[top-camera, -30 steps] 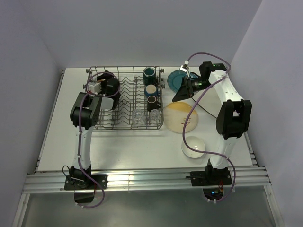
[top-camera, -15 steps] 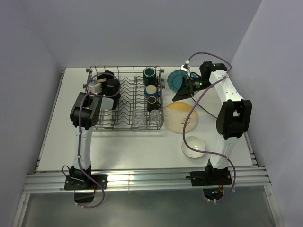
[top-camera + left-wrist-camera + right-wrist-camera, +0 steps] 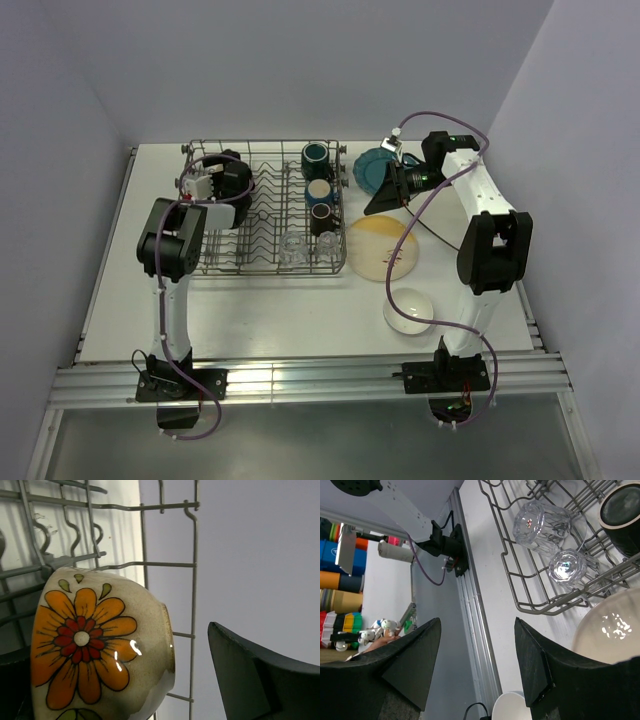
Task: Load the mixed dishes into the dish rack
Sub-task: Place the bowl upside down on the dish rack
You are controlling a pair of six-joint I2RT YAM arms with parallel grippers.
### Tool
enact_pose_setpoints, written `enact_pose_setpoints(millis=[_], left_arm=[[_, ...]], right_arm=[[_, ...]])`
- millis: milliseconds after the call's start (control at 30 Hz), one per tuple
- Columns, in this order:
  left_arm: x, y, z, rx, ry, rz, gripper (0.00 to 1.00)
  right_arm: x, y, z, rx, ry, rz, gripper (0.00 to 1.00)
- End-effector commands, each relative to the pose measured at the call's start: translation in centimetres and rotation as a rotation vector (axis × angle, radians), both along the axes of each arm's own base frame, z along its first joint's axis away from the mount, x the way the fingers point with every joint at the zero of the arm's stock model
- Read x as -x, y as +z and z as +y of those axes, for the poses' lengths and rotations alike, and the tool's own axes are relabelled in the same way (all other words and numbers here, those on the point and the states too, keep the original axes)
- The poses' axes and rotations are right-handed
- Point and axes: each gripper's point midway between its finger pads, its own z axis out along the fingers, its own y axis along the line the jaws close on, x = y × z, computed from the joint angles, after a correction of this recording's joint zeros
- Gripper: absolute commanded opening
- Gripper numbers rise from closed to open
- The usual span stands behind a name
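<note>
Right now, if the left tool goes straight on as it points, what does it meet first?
Likely the flowered bowl, sitting between the fingers of the open left tool. Past its rim stands a wire wall of the dish rack; depth unclear.

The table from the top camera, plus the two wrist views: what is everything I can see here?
dish rack: one, grey wire, middle-left of the table
mugs: three, dark, in a row along the rack's right side
glasses: two, clear, rack's near right corner
flowered bowl: one, cream with an orange flower, on its side in the rack's left part
teal plate: one, right of the rack's far corner
yellow plate: one, right of the rack
white bowl: one, near right of the table
table: one, white
left gripper: black, open, over the rack's left part
right gripper: black, open, empty, by the teal plate
</note>
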Motion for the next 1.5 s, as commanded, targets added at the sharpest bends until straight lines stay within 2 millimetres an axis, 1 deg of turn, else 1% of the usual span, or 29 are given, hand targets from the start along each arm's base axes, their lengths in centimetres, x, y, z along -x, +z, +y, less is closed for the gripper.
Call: enact_pose_setpoints(millis=[0, 300, 500, 633, 767, 967, 1167, 1233, 1433, 1467], left_arm=[[0.8, 2.0, 0.0, 0.035, -0.001, 0.03, 0.99], [1.9, 1.7, 0.2, 0.03, -0.019, 0.09, 0.99], [2.7, 2.2, 0.5, 0.009, -0.031, 0.141, 0.99], [3.0, 2.3, 0.8, 0.01, -0.033, 0.141, 0.99], [2.9, 2.5, 1.1, 0.005, -0.05, 0.144, 0.99], [3.8, 1.8, 1.8, -0.001, -0.053, 0.185, 0.99], [4.3, 2.5, 3.1, -0.02, -0.04, 0.185, 0.99], [4.3, 3.1, 3.4, -0.033, -0.041, 0.184, 0.99], [4.5, 3.7, 3.4, -0.042, -0.057, 0.183, 0.99], [4.6, 3.5, 3.3, -0.048, -0.064, 0.19, 0.99]], right_arm=[[2.0, 2.4, -0.1, -0.029, -0.006, 0.04, 0.68], [2.0, 2.7, 0.0, -0.039, -0.006, 0.035, 0.68], [1.8, 2.8, 0.1, -0.043, -0.006, 0.036, 0.68], [1.9, 3.0, 0.1, -0.047, -0.005, 0.033, 0.68], [2.1, 3.0, 0.1, -0.045, -0.004, 0.031, 0.68], [2.1, 3.0, 0.1, -0.05, -0.003, 0.031, 0.68], [2.2, 2.9, 0.2, -0.05, -0.001, 0.032, 0.68], [2.2, 2.9, 0.2, -0.05, 0.001, 0.032, 0.68], [2.2, 2.9, 0.3, -0.05, 0.004, 0.032, 0.68], [2.2, 2.9, 0.4, -0.05, 0.005, 0.03, 0.68]])
